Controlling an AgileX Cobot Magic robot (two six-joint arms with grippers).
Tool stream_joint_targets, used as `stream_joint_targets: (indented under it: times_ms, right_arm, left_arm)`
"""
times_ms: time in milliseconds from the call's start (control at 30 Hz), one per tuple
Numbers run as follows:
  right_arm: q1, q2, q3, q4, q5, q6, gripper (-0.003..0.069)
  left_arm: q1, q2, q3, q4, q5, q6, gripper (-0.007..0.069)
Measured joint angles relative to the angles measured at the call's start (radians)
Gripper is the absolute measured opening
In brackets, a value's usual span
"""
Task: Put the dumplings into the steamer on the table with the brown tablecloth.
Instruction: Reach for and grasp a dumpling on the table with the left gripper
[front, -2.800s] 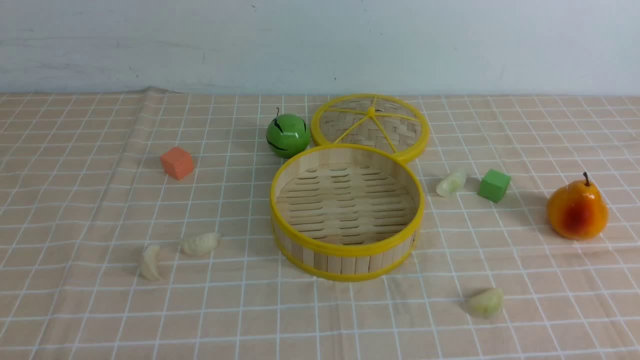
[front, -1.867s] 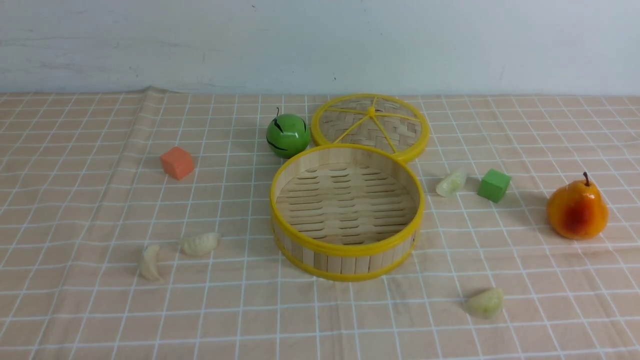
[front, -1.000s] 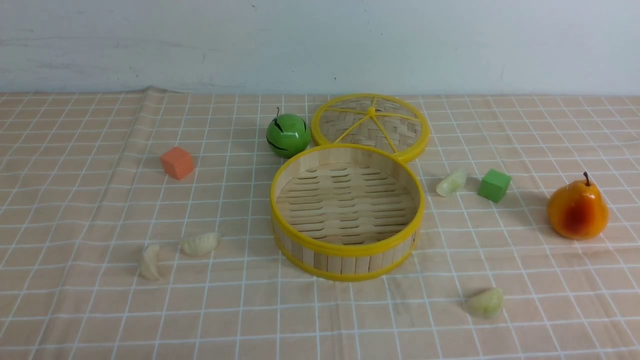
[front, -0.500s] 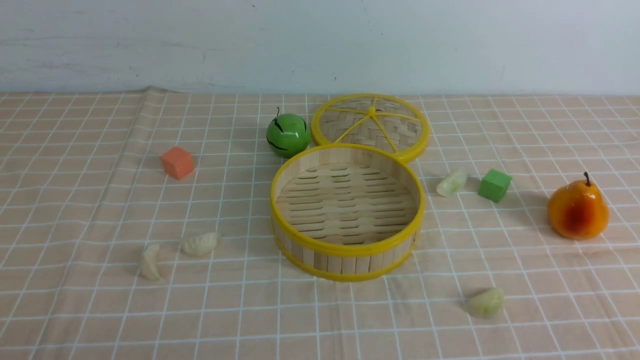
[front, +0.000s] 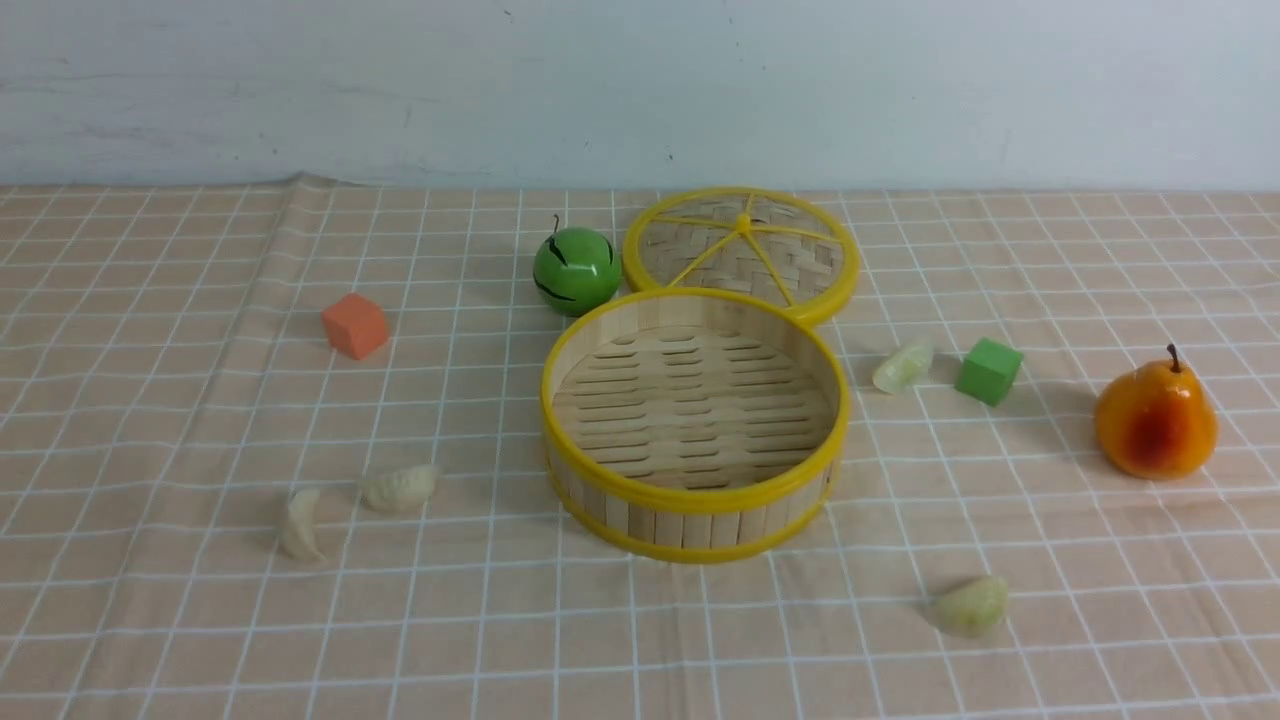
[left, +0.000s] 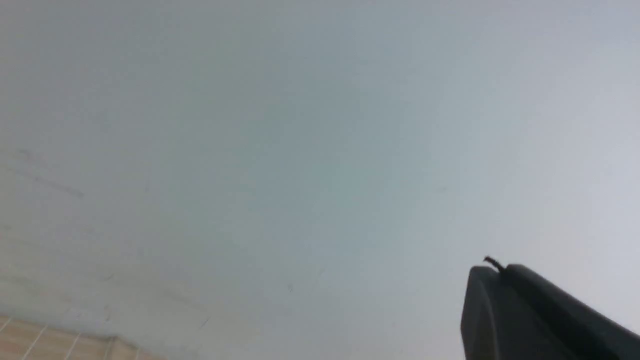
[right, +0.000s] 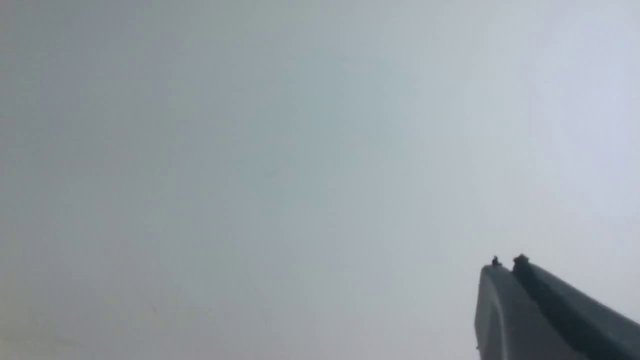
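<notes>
The round bamboo steamer (front: 694, 500) with yellow rims stands empty at the middle of the table, on the brown tablecloth (front: 150, 430). Two creamy white dumplings (front: 300, 524) (front: 400, 488) lie to its front left. One pale greenish dumpling (front: 903, 367) lies to its right and another (front: 972, 606) to its front right. Neither arm shows in the front view. In the left wrist view my left gripper (left: 500, 270) is shut on nothing, against the grey wall. My right gripper (right: 507, 265) is likewise shut and empty.
The woven yellow-spoked lid (front: 740, 248) lies flat behind the steamer, with a green ball-shaped fruit (front: 575, 270) to its left. An orange cube (front: 354, 325) sits far left, a green cube (front: 988, 371) beside the right dumpling, an orange pear (front: 1155, 420) far right.
</notes>
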Motion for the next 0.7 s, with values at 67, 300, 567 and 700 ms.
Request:
stream_joint_targets:
  times_ms: [67,300,567,700]
  right_arm:
    - [0.000,0.090,-0.040,0.000,0.114,-0.060,-0.0018]
    - [0.013,0.367,-0.057,0.028,0.284,-0.227,-0.0010]
    - [0.108,0.600,-0.239,0.091,0.642,-0.086,-0.0007]
    - [0.160,0.722,-0.332,0.107,0.758,-0.081,-0.0005]
  left_arm:
    - [0.000,0.175,-0.083,-0.008,0.032,0.005,-0.0014]
    - [0.000,0.620,-0.397,-0.015,0.492,-0.014,-0.0014]
    - [0.000,0.983,-0.597,-0.152,0.946,0.197,-0.0014]
    - [-0.025,1.111,-0.603,-0.161,0.968,0.214,-0.0014]
